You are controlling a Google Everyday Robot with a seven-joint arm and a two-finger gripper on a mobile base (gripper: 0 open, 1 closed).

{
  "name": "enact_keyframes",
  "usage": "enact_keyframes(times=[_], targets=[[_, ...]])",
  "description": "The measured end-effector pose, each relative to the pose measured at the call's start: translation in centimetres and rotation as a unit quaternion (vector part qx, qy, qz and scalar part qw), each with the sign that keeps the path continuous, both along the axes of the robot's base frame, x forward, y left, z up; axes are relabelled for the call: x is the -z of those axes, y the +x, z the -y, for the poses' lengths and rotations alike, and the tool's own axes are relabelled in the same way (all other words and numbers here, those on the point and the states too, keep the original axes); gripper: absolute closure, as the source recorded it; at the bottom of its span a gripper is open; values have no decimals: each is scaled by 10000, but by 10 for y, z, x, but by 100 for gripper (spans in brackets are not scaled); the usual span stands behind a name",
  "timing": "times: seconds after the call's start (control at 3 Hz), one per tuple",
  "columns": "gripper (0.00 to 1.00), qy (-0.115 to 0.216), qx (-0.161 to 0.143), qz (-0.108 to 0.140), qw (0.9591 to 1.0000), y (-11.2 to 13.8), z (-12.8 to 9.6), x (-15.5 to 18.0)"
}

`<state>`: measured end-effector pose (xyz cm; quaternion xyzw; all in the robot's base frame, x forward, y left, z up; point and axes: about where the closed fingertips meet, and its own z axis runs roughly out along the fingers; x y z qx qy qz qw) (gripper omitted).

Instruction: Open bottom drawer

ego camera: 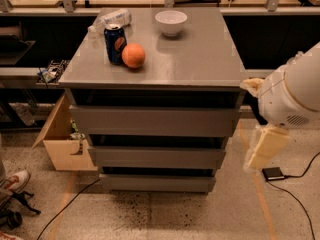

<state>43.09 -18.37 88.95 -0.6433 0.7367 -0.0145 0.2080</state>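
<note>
The grey cabinet (155,64) stands in the middle of the camera view with three handleless drawer fronts stacked below its top. The bottom drawer (157,182) is the narrowest and lowest front, just above the floor, and it sits shut, flush under the middle front (157,156). My gripper (263,150) hangs at the cabinet's right side, pale cream under the white arm (295,96), at about the height of the middle front. It is apart from the cabinet and touches nothing.
A blue soda can (115,44), an orange (133,55), a white bowl (171,22) and a plastic bottle (111,19) sit on the cabinet top. An open cardboard box (62,144) stands left; a black device (274,173) with cable lies on the floor right.
</note>
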Motion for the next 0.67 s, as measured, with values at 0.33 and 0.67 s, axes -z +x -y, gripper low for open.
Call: enact_keyframes(times=[0.33, 0.67], targets=[[0, 19, -108, -106, 9999, 3, -11, 50], [0, 18, -108, -106, 9999, 3, -11, 50]])
